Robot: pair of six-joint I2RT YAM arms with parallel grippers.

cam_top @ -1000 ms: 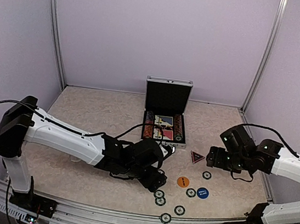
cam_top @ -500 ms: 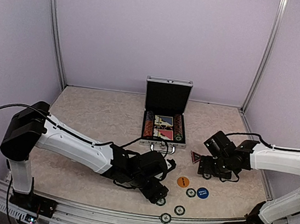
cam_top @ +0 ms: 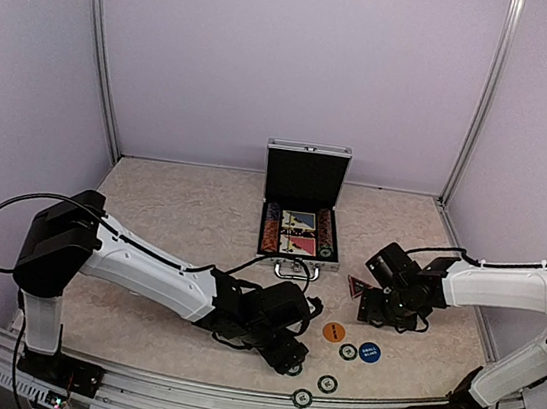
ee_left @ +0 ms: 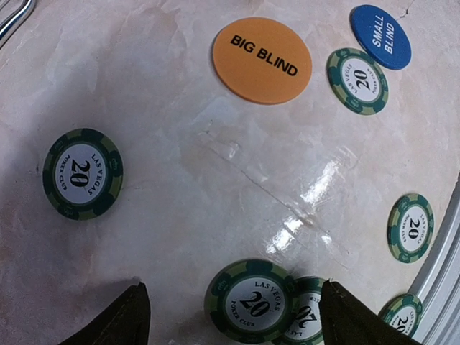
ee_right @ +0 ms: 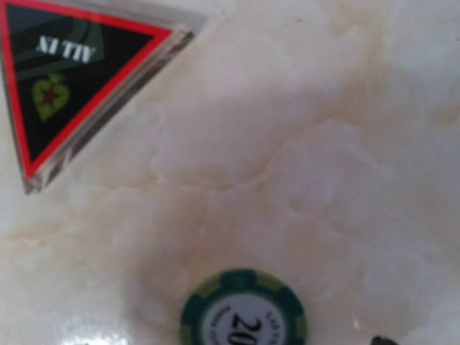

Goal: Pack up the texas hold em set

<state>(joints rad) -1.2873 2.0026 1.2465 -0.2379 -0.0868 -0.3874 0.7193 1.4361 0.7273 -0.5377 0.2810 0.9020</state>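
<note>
Open silver case (cam_top: 305, 175) stands mid-frame on the counter (cam_top: 182, 213). Lower centre, left tool (ee_left: 233, 286), jaws apart, straddles a green chip (ee_left: 251, 302); right tool (cam_top: 379, 309), also apart, hangs over another chip (ee_right: 243, 310) near a triangular marker (ee_right: 68, 79).

Briefcase (cam_top: 297, 230) open, lid upright. Left gripper (cam_top: 289, 356) low among green chips (cam_top: 328, 383); right gripper (cam_top: 379, 309) beside triangular marker (cam_top: 358, 286).

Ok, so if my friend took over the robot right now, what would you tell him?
Left gripper: open, over two overlapping green-and-white poker chips.
Right gripper: open, above another such chip near the black, red-edged triangular marker.
Small silver aluminium briefcase: open, cards and rows of chips already inside.
Left: pack marker, round orange disc, round blue disc and loose chips, then close it.
</note>
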